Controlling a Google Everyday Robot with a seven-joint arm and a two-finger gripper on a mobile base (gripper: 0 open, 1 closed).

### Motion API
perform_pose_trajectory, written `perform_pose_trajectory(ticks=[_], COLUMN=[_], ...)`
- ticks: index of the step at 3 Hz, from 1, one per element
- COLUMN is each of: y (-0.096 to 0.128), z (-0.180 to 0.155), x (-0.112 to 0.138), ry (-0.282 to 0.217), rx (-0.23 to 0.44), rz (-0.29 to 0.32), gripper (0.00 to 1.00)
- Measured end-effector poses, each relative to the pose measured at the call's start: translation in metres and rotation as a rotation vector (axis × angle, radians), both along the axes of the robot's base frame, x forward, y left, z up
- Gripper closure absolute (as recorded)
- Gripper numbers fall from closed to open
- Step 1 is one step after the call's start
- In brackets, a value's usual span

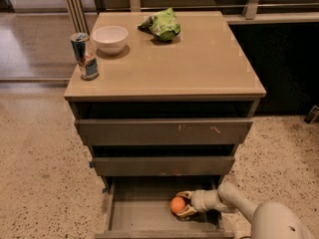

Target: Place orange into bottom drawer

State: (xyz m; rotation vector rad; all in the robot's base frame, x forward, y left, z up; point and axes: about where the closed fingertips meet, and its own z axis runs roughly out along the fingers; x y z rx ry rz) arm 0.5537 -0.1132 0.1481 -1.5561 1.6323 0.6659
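The orange [177, 205] is a small round bright fruit inside the bottom drawer [137, 218], which is pulled out at the foot of the cabinet. My gripper [183, 204] reaches in from the lower right, low inside the drawer, with its fingers on either side of the orange. The orange sits right of the drawer's middle, at or just above the drawer floor. I cannot tell whether it rests on the floor.
The cabinet top [199, 63] holds a white bowl [110, 38], a drink can [85, 56] and a green snack bag [163, 25]. Two upper drawers [164, 132] stick out slightly above the open one. Speckled floor lies on both sides; a dark wall [286, 59] stands at the right.
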Motion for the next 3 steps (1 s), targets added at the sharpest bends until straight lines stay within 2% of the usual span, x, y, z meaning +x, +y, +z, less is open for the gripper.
perform_pose_trajectory(ticks=[1,2,3], y=[0.0000,0.0002,0.0002], z=[0.0000,-0.0001,-0.0001], x=[0.0000,-0.0001,-0.0001], ry=[0.000,0.000,0.000], rx=[0.000,0.000,0.000], rz=[0.000,0.000,0.000], gripper=[0.18,0.00,0.00])
